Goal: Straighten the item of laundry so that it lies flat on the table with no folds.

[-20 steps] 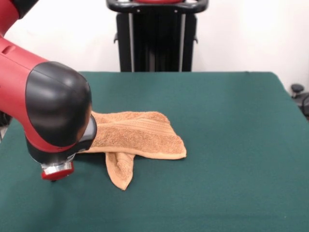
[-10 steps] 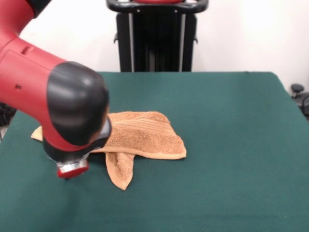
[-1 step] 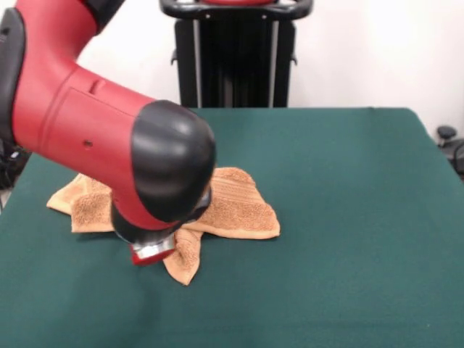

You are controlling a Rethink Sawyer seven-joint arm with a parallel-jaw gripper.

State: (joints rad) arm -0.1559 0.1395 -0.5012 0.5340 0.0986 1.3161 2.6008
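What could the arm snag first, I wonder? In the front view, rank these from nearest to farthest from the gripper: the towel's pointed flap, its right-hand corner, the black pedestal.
Measured from the gripper:
1. pointed flap, right beside it, on the picture's right and front side.
2. right-hand corner, farther to the picture's right.
3. black pedestal, at the back, by the picture's top.

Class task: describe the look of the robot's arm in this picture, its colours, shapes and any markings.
The arm is a thick glossy red tube with a rounded black joint cap. Two small dark dots mark the red shell. At its lower end sit a silver ring and a red tip.
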